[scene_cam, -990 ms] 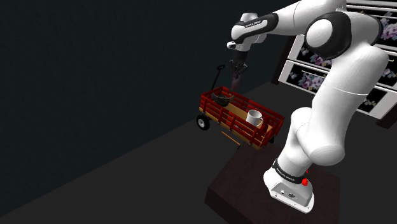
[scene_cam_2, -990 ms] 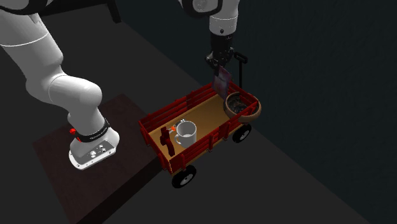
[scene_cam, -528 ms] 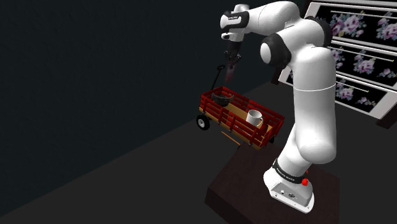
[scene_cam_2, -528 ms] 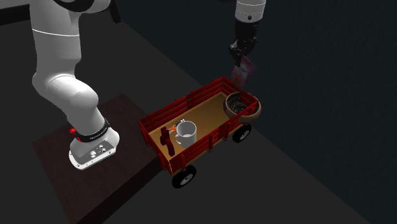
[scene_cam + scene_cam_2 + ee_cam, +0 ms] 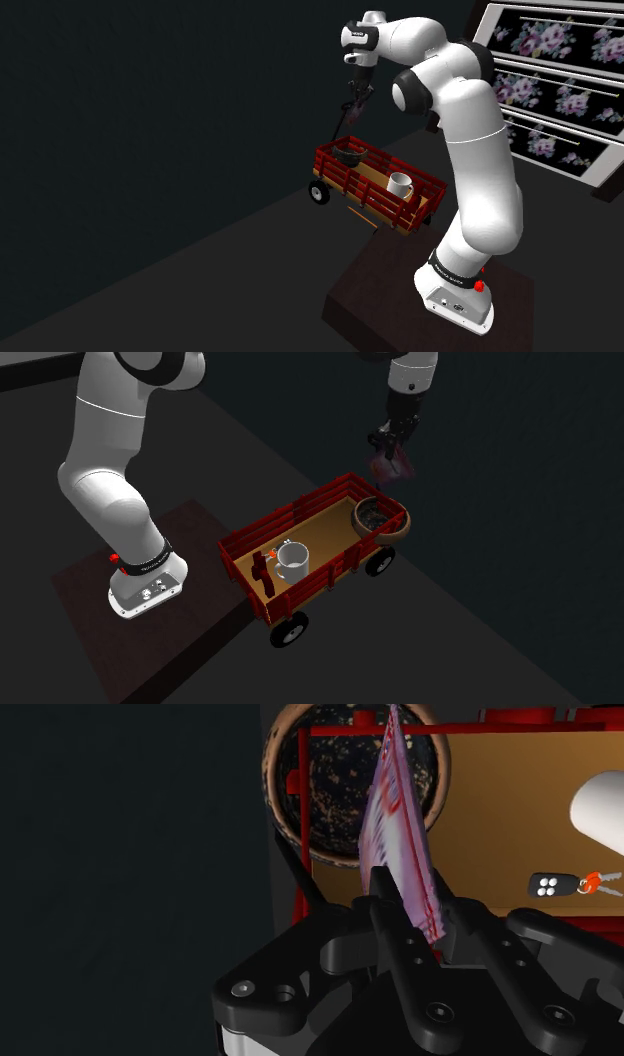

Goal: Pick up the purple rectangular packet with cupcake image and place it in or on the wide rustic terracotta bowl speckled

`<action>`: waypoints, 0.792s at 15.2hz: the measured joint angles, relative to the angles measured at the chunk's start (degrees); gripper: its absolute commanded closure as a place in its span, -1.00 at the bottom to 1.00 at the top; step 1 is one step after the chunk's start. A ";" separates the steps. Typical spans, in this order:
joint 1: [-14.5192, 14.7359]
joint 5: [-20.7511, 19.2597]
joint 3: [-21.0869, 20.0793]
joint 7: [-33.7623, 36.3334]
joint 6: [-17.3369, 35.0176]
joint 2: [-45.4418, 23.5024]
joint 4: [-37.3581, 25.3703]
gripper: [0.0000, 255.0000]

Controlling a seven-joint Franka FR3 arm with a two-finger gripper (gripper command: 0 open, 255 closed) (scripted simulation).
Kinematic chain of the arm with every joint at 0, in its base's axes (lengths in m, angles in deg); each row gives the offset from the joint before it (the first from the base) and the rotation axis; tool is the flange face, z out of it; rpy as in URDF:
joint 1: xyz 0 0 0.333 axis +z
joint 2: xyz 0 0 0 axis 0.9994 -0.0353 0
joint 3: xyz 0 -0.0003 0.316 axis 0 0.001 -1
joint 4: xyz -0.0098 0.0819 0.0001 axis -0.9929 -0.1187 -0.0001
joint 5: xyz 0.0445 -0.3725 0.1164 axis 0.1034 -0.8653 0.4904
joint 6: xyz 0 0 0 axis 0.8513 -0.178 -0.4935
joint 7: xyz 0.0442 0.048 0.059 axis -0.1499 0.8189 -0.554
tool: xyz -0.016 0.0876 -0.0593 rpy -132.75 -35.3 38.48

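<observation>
My gripper (image 5: 389, 453) is shut on the purple and pink packet (image 5: 392, 466), which hangs edge-on from the fingers. It hovers well above the speckled brown bowl (image 5: 381, 520), which sits in the far end of the red wagon (image 5: 300, 512). In the wrist view the packet (image 5: 400, 824) is clasped between the two black fingers (image 5: 384, 904), and the dark speckled inside of the bowl (image 5: 330, 784) lies beneath and just past it. In the shoulder view the gripper (image 5: 352, 106) hangs above the bowl (image 5: 347, 155).
A white mug (image 5: 293, 562) and a key fob (image 5: 550, 885) lie on the wagon's tan floor. A dark red upright piece (image 5: 262, 574) stands at the wagon's near end. The wagon's black handle rises beside the bowl. Flower-printed panels (image 5: 560, 80) stand behind the arm.
The arm has swung upward and outward, carrying the packet higher and to the second exterior view's right, from over the wagon rail to above the bowl end.
</observation>
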 measured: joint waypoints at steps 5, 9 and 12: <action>1.02 0.57 -0.37 -0.68 3.90 -0.44 3.85 1.00; 1.65 1.06 -0.60 -1.01 6.77 -0.83 6.43 1.00; 1.93 1.51 -0.88 -1.43 8.79 -1.27 8.27 1.00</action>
